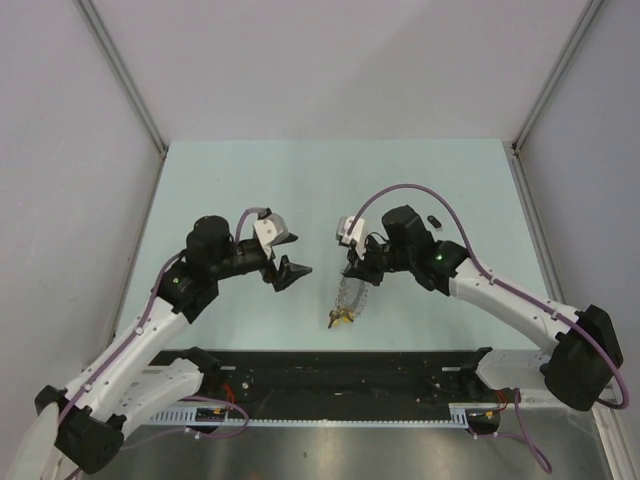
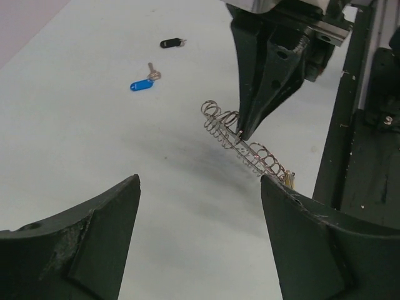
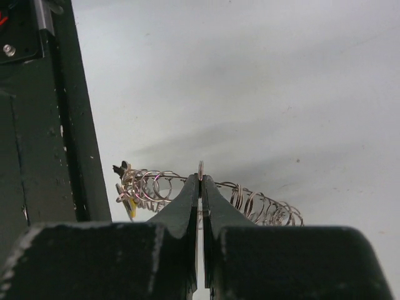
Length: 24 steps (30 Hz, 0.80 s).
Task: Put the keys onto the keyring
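Since the keyring (image 2: 256,156) is only thin coiled wire, it looks light, springy and easily bent, best taken by one loop; the right gripper (image 3: 200,181) is clenched on such a loop near its middle, holding it tilted. A yellow key (image 3: 130,206) sits at the keyring's lower end. The left gripper (image 2: 200,181) gapes empty just beside the keyring; the blue key (image 2: 142,84) and black key (image 2: 170,43) lie well beyond it.
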Motion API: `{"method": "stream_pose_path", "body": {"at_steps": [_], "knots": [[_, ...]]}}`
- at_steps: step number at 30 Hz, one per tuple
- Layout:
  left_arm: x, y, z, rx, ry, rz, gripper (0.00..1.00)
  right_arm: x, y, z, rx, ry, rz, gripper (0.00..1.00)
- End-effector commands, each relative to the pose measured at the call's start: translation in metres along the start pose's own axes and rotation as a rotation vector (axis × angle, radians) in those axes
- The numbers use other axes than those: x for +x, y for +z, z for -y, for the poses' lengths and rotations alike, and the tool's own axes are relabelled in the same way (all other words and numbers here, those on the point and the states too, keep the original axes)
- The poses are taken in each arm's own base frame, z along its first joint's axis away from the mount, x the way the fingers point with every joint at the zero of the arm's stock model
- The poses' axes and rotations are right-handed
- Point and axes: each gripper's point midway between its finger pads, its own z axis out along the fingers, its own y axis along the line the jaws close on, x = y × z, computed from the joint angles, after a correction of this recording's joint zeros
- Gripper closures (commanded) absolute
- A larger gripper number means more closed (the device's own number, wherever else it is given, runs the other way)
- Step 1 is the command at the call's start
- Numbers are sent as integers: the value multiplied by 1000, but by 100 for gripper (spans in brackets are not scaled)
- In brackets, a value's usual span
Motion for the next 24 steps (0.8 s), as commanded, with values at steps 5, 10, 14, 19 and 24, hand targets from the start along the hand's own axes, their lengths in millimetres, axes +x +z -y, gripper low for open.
{"method": "stream_pose_path", "body": {"at_steps": [5, 10, 14, 19, 24], "knots": [[-21, 22, 23, 225, 178, 60, 22, -52, -31, -5, -79, -244, 161, 100], [-13, 41, 26, 255, 214, 11, 25, -54, -34, -9, -102, -287, 177, 100], [-10, 50, 31, 294, 212, 13, 28, -54, -36, -20, -159, -293, 192, 100], [4, 54, 39, 330, 203, -1, 38, -55, -31, -28, -192, -291, 199, 100], [15, 55, 52, 366, 214, -12, 45, -54, -28, -28, -188, -287, 204, 100]]}}
